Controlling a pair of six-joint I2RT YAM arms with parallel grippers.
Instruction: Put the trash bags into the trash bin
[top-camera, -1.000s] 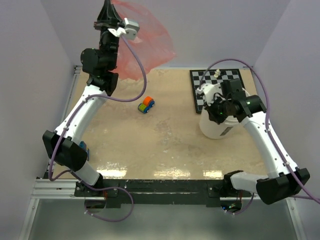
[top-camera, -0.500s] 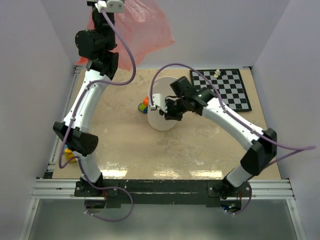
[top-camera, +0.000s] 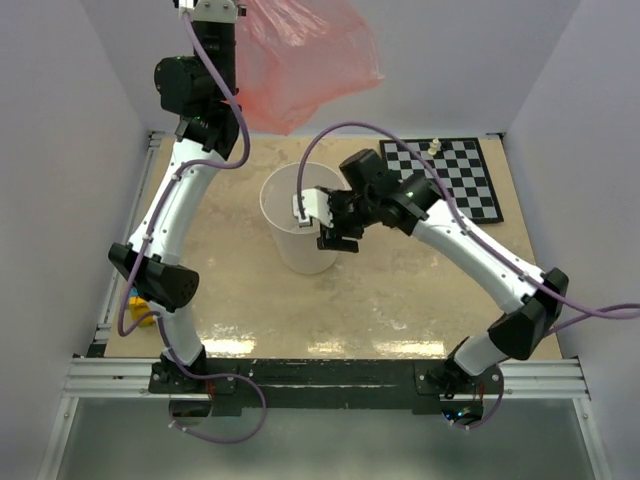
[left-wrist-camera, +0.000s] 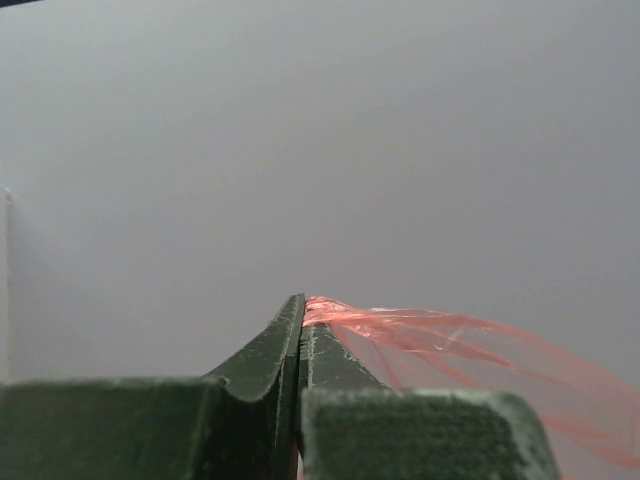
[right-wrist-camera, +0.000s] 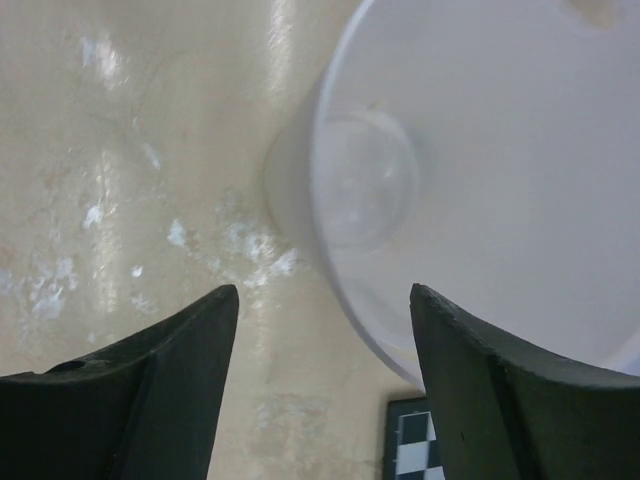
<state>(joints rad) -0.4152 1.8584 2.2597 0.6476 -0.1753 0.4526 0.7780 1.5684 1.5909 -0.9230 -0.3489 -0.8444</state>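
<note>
My left gripper is pinched tight on a bunched edge of the trash bag - in the wrist view the two fingers meet with the red-pink film squeezed between them and streaming off to the right. That arm is reaching way up near the back wall, so the trash bag hangs in the air, spread out loose and crinkly, above and behind the trash bin. My right gripper has its fingers spread wide with nothing in them - looking down between them I see the near rim and inside wall of the trash bin. From overhead, the right gripper sits right at the bin's right-hand rim. The bin stands upright near the middle of the table, mouth open, and a checkerboard lies off to its right toward the back.
</note>
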